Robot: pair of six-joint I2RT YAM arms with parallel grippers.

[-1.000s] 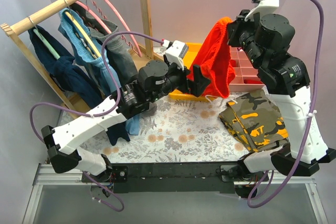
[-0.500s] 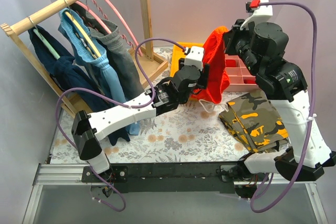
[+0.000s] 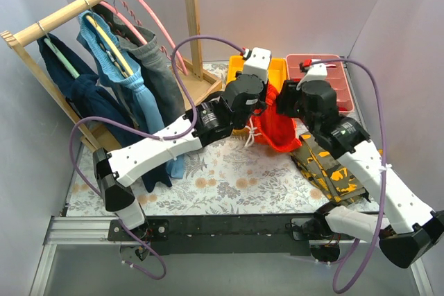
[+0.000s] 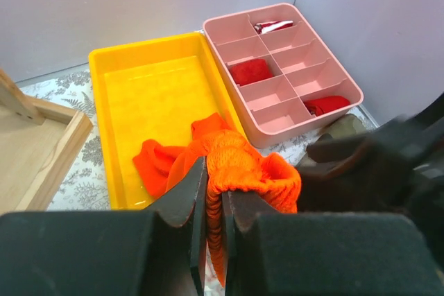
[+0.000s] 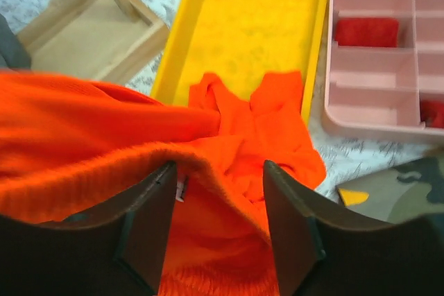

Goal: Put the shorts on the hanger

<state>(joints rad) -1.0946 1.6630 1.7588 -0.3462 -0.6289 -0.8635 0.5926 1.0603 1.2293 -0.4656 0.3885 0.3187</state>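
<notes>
Shorts [image 3: 274,129], 1 pr, gripped by 1 pincer: L pincer [image 4: 214,171].

No readable text, labels or numbers on anything in view.

Bunched and raised above the table: bright orange-red soft fabric shorts [image 3: 274,127] [image 4: 239,161] [image 5: 243,136], white drawstring [image 3: 248,136] dangling, lower folds trailing into yellow tray [image 3: 279,68]. Hung on wooden rail [image 3: 83,3], far left: thin pink clothes hanger [image 3: 154,21].
</notes>
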